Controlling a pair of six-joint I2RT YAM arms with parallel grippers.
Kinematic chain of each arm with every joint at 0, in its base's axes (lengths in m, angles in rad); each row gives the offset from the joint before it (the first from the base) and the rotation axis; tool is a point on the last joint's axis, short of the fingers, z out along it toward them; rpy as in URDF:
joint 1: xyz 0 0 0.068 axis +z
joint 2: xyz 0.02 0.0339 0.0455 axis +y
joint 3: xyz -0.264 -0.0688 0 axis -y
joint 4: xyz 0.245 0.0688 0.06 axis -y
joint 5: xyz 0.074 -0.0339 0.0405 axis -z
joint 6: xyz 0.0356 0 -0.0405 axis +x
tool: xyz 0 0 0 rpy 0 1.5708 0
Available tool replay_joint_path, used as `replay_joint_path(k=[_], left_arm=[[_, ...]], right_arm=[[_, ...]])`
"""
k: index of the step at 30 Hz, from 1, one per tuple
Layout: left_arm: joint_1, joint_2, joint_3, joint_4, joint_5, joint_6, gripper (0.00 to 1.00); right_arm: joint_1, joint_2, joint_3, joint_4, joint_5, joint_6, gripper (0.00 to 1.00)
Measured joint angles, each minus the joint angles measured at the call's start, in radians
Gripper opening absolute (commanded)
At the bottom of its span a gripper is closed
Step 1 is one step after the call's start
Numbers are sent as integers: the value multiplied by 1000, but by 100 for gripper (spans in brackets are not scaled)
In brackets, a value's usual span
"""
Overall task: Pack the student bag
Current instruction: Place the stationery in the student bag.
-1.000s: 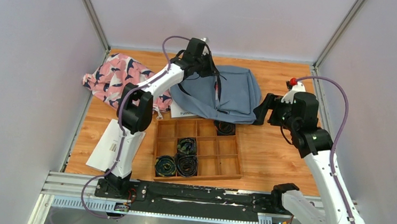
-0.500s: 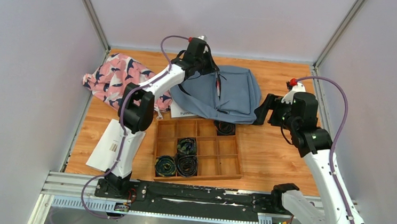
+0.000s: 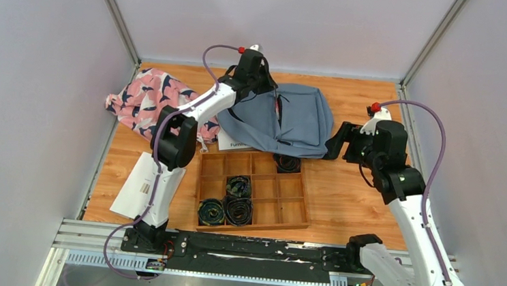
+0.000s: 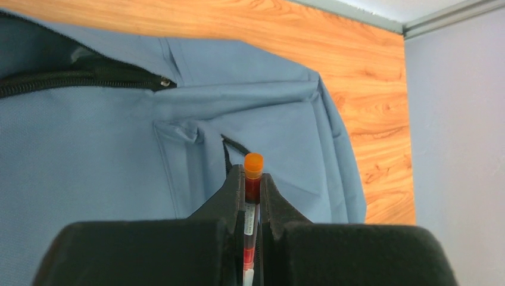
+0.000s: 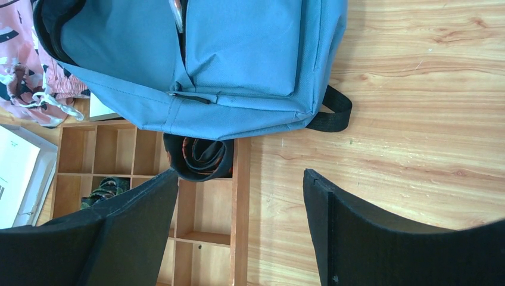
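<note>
The slate-blue student bag (image 3: 300,123) lies flat at the back middle of the table, with black straps and an open dark zipper (image 4: 77,80). My left gripper (image 3: 270,86) hovers over the bag's left part, shut on a red pen with an orange cap (image 4: 253,162). The pen stands upright between the fingers (image 4: 235,196). The bag fills much of the left wrist view (image 4: 89,149). My right gripper (image 3: 337,141) is open and empty, just right of the bag's near right corner. Its view shows the bag (image 5: 238,71) ahead and wide-apart fingers (image 5: 137,214).
A wooden compartment tray (image 3: 293,218) sits in front of the bag, with dark rolled items (image 3: 239,186) in several cells, one (image 5: 199,156) against the bag's edge. A pink patterned cloth (image 3: 146,97) lies at the back left. White papers (image 3: 143,185) lie left of the tray.
My left wrist has turned a little over the bag, still holding the pen. The right gripper has barely moved and stays open.
</note>
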State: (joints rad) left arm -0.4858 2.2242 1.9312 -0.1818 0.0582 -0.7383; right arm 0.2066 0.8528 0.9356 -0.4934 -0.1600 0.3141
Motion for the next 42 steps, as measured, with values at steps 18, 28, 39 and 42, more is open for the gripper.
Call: replay_joint_path(k=[18, 28, 39, 42], left_arm=[[-50, 2, -23, -177, 79, 60, 0], [-52, 81, 94, -288, 111, 74, 32], [-56, 58, 94, -386, 111, 99, 41], [-57, 11, 94, -393, 99, 108, 36]], right_arm=[[0, 10, -30, 9, -27, 32, 78], [0, -1, -32, 7, -31, 37, 77], [0, -16, -56, 4, -31, 57, 77], [0, -20, -56, 3, -31, 57, 76]])
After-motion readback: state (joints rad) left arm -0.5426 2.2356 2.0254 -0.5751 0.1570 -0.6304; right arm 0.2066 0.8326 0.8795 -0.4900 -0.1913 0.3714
